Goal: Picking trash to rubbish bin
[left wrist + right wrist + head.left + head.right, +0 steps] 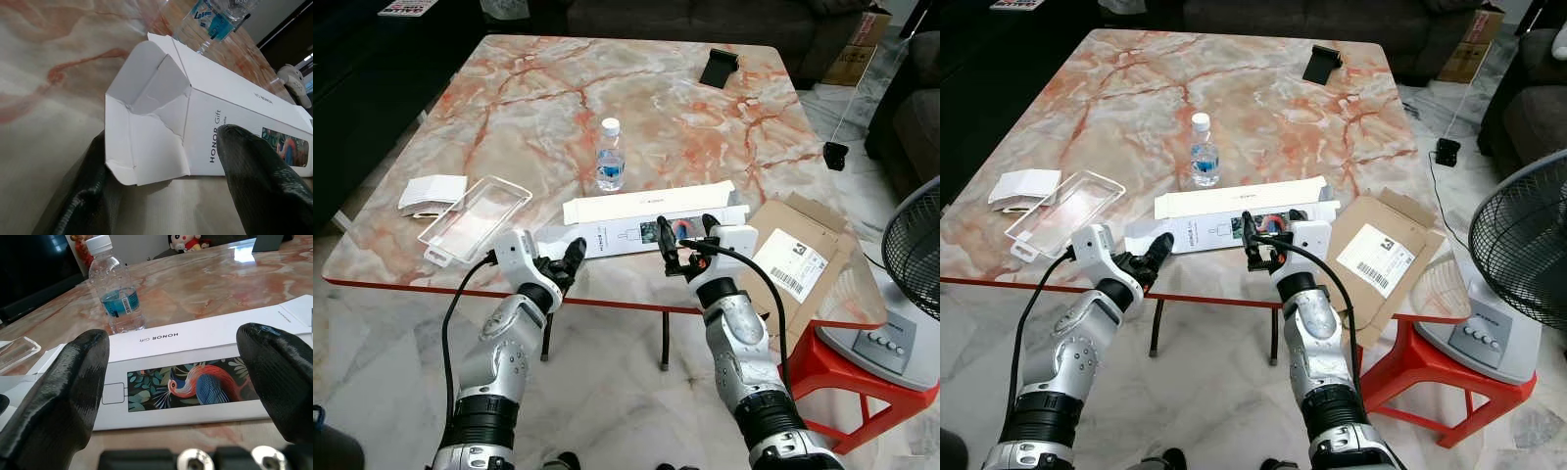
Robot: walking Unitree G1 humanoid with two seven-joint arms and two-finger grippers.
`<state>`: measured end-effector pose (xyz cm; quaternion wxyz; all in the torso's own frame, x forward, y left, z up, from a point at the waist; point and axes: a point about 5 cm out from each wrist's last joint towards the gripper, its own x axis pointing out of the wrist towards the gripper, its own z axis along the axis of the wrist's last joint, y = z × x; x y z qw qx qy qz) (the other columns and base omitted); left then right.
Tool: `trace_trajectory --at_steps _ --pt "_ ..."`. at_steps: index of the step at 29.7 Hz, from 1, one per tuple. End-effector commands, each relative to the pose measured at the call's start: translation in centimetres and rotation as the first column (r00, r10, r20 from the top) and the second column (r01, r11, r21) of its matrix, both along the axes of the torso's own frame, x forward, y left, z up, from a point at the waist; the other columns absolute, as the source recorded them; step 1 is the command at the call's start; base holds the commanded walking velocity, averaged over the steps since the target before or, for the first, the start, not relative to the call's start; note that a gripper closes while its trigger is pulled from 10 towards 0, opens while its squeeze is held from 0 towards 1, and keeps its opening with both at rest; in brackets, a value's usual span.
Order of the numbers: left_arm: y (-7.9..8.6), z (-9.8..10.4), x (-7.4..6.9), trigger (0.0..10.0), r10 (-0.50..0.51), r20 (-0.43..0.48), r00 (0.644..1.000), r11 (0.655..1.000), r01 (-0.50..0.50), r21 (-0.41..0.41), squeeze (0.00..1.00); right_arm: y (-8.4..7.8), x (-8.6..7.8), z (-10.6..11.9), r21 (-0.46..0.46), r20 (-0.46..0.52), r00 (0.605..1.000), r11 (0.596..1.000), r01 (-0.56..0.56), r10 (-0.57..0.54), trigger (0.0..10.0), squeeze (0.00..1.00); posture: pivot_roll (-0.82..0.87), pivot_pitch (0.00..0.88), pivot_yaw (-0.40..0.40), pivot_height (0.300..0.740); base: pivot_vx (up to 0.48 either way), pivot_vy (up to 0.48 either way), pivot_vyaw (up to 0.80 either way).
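Your long white carton [651, 225] lies flat near the front edge of the marble bench [529, 98], and both hands are at it. The left hand [566, 266] sits at the carton's open end, its fingers [254, 181] spread; in the left wrist view one finger lies against the printed face and the other is under the torn-open flaps, so the end sits between them, though you cannot tell whether they press on it. The right hand [685, 243] is further along the same carton, fingers [63, 391] wide apart with nothing between them, just in front of the side with the picture of a red and blue bird among leaves.

On the carton you can read "HONOR Gift" in black, once beside the left hand's finger and again on the upper face in the right wrist view. A small outlined drawing sits next to the bird picture.

Just behind the carton stands a small clear water bottle [610, 157] with a white cap and a blue label carrying a barcode; the brand is too blurred to read. To your left lie a clear plastic tray [475, 217] and a folded white card [431, 192]. To your right, an opened brown cardboard mailer [798, 257] with a white barcoded shipping label hangs over the bench corner. A black phone stand [719, 67] sits at the far side.
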<state>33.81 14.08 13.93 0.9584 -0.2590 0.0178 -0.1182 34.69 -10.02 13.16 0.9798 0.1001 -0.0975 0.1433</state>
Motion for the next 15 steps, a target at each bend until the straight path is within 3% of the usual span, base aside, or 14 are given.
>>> trace_trajectory --at_steps 1,15 --pt "0.22 0.4 -0.01 0.0 0.024 0.024 0.999 1.0 -0.024 -0.002 0.0 -0.04 -0.11 -0.14 0.009 -0.003 1.0 1.0 0.008 -0.008 10.0 0.0 0.06 0.18 -0.023 0.74 0.0 0.0 0.0" --pt "-0.29 0.94 -0.35 0.0 0.017 0.07 0.997 1.0 -0.015 -0.022 0.0 -0.09 -0.16 -0.28 0.006 -0.007 1.0 1.0 0.01 -0.01 10.0 0.0 0.06 0.165 -0.021 0.74 0.0 0.0 0.0"
